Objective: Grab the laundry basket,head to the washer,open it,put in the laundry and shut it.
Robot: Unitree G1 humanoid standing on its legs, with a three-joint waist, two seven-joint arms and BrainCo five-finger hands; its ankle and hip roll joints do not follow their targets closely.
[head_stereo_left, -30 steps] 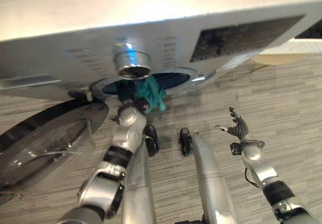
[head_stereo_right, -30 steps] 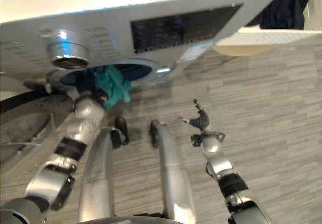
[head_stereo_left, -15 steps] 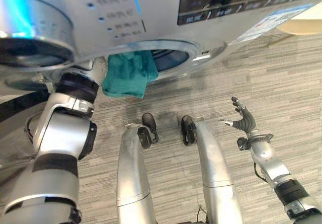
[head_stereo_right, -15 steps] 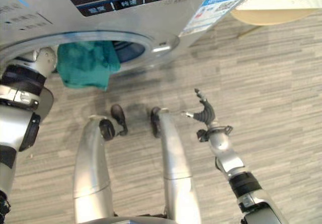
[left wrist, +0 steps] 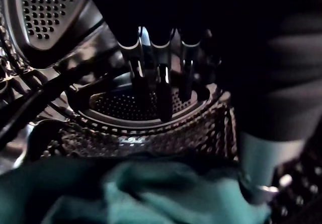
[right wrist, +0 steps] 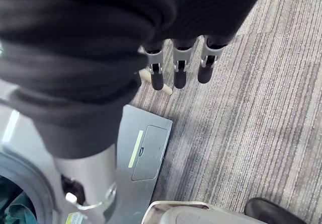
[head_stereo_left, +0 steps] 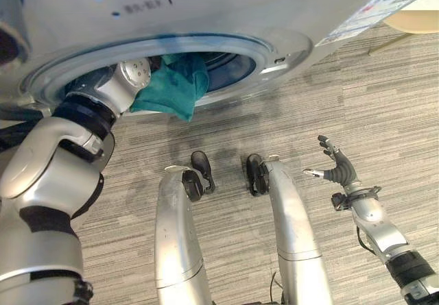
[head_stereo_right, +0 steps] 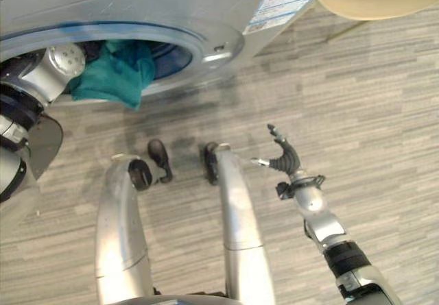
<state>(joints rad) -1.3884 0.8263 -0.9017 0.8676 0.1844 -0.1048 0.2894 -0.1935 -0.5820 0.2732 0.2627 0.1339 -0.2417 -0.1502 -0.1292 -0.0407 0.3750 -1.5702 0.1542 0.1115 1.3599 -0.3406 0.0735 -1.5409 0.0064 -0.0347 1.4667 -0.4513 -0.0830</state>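
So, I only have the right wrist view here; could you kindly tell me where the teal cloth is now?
Observer: The teal cloth is draped over the lower rim of the washer opening, part of it hanging outside.
Operator: Thank you. Is the left hand gripping it?
Observer: No. The left hand is inside the perforated drum with its fingers straight, and the cloth lies beneath them.
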